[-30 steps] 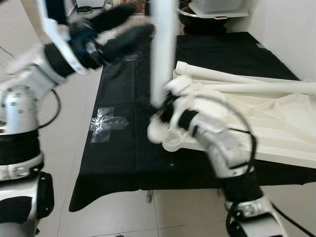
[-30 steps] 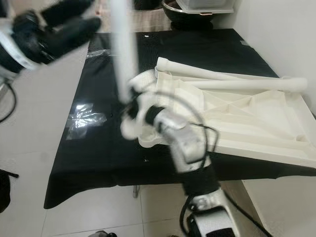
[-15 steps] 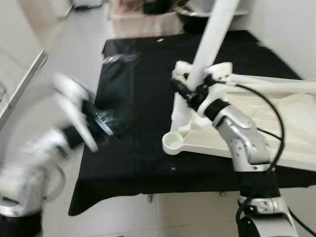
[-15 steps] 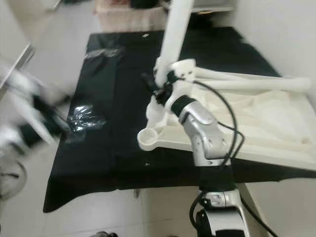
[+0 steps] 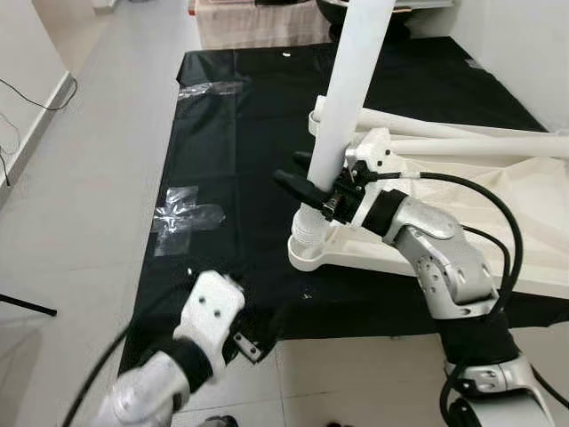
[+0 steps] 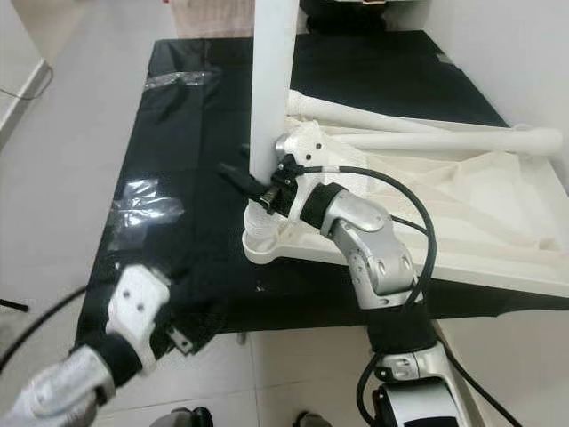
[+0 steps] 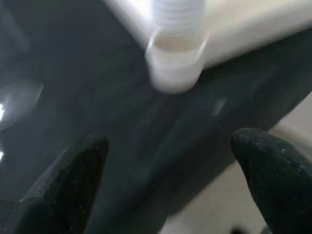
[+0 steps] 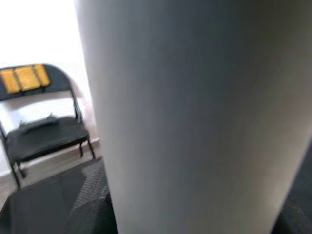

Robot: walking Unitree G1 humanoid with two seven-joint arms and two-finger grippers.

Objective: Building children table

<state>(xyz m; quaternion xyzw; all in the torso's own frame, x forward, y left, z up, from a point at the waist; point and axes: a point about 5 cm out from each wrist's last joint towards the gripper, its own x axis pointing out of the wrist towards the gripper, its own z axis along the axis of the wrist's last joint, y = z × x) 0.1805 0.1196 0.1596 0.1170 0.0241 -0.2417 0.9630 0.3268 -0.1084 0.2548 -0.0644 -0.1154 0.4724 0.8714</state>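
Note:
A white table leg [image 5: 351, 80] stands upright, its threaded end [image 5: 309, 229] in the round corner socket [image 5: 307, 253] of the upturned white tabletop [image 5: 498, 240]. My right gripper [image 5: 307, 181] is shut on the leg just above the thread; the right wrist view shows the leg [image 8: 195, 107] close up with one black finger [image 8: 92, 197] beside it. My left arm [image 5: 212, 311] is low at the table's front edge. In the left wrist view my left gripper [image 7: 168, 146] is open, holding nothing, and faces the socket [image 7: 175, 73].
The tabletop rests on a table under a black cloth [image 5: 231, 124]. Two more white legs [image 5: 444, 135] lie across the tabletop's far side. Clear plastic wrap [image 5: 182, 218] lies on the cloth at left. A folding chair [image 8: 44, 131] stands behind. Bare floor lies to the left.
My left arm dropped from high at the left to low by the table's front edge. The leg in my right gripper moved over the corner socket and stands in it now.

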